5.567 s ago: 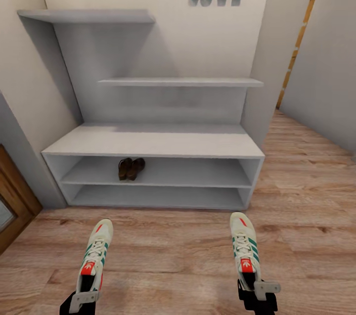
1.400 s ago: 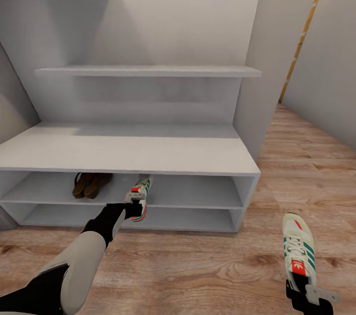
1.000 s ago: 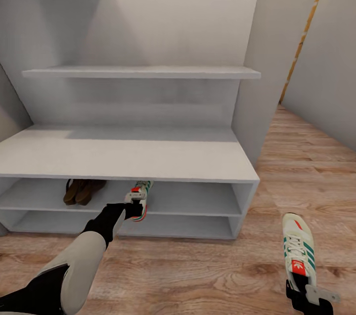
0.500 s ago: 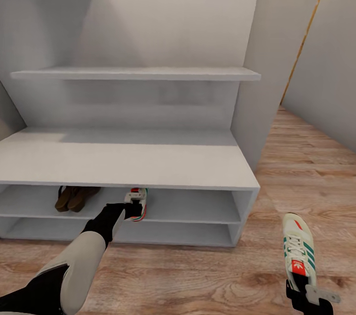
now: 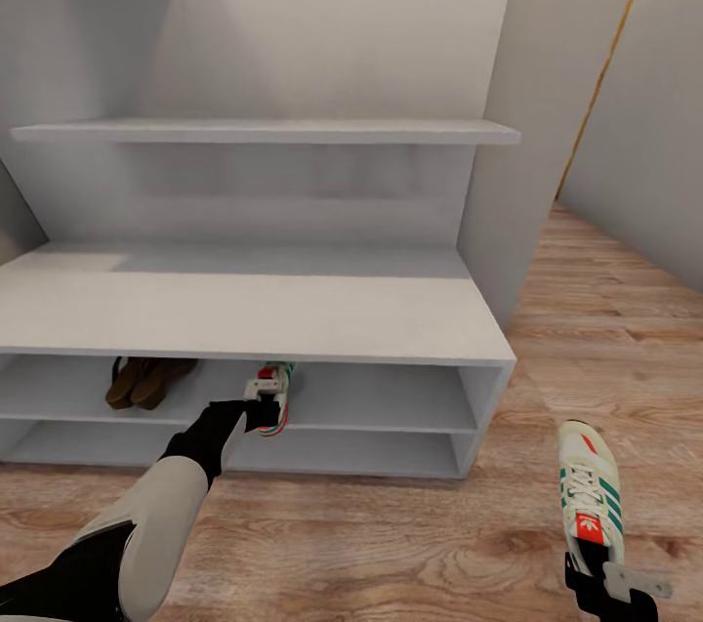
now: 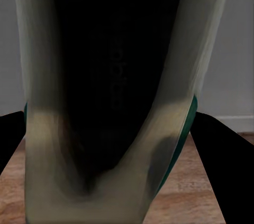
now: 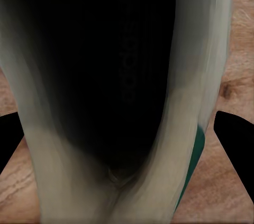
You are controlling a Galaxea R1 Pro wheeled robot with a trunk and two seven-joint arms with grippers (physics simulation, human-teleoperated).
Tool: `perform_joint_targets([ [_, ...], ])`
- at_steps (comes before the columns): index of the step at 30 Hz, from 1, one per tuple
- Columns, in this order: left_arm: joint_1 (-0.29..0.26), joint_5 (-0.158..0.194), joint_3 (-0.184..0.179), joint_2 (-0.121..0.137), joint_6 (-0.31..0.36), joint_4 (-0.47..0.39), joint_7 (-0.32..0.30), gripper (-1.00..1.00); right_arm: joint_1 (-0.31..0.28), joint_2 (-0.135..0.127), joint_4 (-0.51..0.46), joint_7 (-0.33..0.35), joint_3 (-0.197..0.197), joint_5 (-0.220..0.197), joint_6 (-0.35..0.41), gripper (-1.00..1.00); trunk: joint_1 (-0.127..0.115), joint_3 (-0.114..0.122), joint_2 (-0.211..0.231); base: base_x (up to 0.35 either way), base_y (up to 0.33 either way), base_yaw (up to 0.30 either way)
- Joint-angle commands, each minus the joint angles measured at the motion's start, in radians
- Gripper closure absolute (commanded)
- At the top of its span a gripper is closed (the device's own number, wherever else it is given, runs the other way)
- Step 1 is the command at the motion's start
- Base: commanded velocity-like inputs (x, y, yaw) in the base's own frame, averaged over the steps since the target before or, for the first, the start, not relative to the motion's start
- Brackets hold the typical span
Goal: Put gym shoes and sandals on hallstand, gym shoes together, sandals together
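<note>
The hallstand point(image 5: 293, 314) stood ahead, the sandals point(image 5: 146, 381) paired on its upper shoe shelf, left. My left gripper point(image 5: 262, 405) held one gym shoe point(image 5: 274, 391) at that shelf's edge, right of them; pushing it further in came next. My right gripper point(image 5: 603, 583) gripped the other gym shoe point(image 5: 589, 495) above the corridor floor point(image 5: 410, 534).

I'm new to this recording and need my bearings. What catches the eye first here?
The left gripper pushes one gym shoe into the upper open shelf of the hallstand, right of the brown sandals. The right gripper holds the other gym shoe over the wood floor.
</note>
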Motion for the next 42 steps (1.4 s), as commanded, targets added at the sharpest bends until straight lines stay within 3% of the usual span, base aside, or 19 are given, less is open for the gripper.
perform_joint_targets([
  [1, 0.001, -0.015, 0.009, -0.001, 0.005, 0.001, -0.007, 1.00, 0.000, 0.000, 0.000, -0.006, 0.009, -0.006, -0.002, 1.00, 0.000, -0.001, 0.000, 0.000, 0.000, 0.000],
  [42, 0.001, -0.014, 0.006, -0.001, 0.003, 0.001, -0.007, 1.00, 0.000, 0.000, 0.000, -0.006, 0.009, -0.006, -0.002, 1.00, 0.000, -0.001, 0.000, 0.057, 0.000, 0.000],
])
